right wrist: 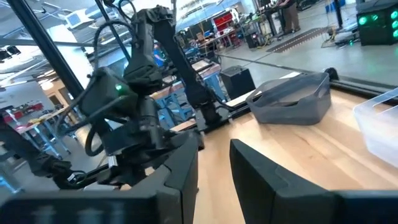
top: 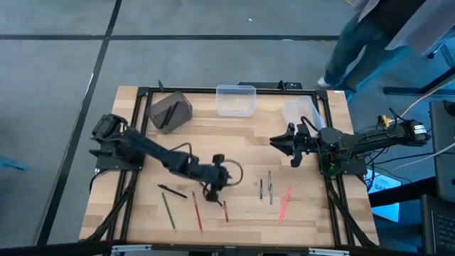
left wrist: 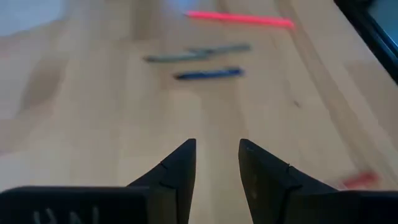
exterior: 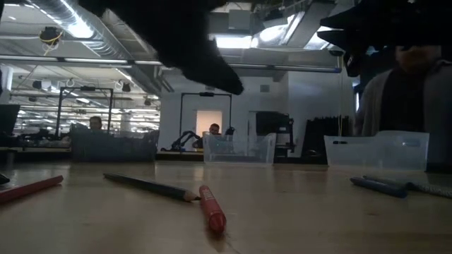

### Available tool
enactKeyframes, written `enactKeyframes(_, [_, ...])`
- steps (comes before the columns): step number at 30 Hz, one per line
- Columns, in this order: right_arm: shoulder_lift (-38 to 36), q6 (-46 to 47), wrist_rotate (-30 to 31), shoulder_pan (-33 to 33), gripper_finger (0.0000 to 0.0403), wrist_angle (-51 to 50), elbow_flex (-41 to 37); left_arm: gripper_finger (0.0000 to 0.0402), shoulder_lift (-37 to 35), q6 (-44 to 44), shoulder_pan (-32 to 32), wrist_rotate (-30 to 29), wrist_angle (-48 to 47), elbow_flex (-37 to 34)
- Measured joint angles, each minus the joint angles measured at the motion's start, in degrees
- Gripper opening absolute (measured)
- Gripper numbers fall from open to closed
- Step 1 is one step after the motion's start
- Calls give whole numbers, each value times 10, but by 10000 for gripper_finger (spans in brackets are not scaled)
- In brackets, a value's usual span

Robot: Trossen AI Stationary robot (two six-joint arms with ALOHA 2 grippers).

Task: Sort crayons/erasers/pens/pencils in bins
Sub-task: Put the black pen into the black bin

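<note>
Table: wooden top (top: 234, 135) with three bins along its far edge and loose sticks strewn across the near half.
Left gripper: (top: 213, 192) reaches low over the middle of the near half; in the left wrist view its fingers (left wrist: 180, 171) stand parted with bare wood between them, grasping nothing.
Nearest sticks: a short red crayon (top: 225, 210) lies just beside the left gripper on its near side; a red pencil (top: 197, 211) lies a little further toward the robot's left.
Other left-side sticks: a green pencil (top: 168, 211) and a black pen (top: 173, 191) lie beyond the red pencil, apart from the gripper.
Right-side sticks: a grey pen, a blue pen and a pink stick (top: 285, 201) lie ahead of the left gripper, well apart from it.
Right gripper: (top: 283, 146) hangs above the table's right side, fingers parted with a gap, empty, clear of all sticks.
Bins: dark grey bin (top: 170, 111) tilted at far left, clear bin (top: 235, 99) at far centre, whitish bin (top: 298, 114) at far right, near the right gripper.
</note>
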Motion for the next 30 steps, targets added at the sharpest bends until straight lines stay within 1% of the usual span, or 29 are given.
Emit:
enactKeyframes(5, [0, 1, -11, 4, 97, -14, 0, 118, -2, 5, -46, 0, -16, 0])
enactKeyframes(8, [0, 1, 6, 14, 97, -21, 0, 137, 0, -26, -62, 0, -20, 0])
enactKeyframes(12, [0, -14, 27, 25, 97, -15, 0, 167, 0, -32, -79, 1, -50, 0])
enactKeyframes(14, [0, -14, 27, 26, 97, -13, 0, 175, 0, -35, -91, 12, -112, 0])
enactKeyframes(16, [0, -12, 26, 27, 97, -14, 0, 177, -6, -56, -105, 10, -207, 0])
enactKeyframes(17, [0, -12, 24, 29, 97, -16, 0, 177, -10, -80, -112, 3, -252, -1])
enactKeyframes(20, [0, -15, 20, 34, 97, -19, 0, 178, -13, -161, -125, -29, -347, -1])
enactKeyframes(23, [0, -15, 21, 34, 97, -18, 0, 178, -13, -212, -133, -19, -386, -1])
enactKeyframes(30, [0, -14, 21, 34, 97, -19, 0, 178, -13, -236, -158, 67, -466, -1])
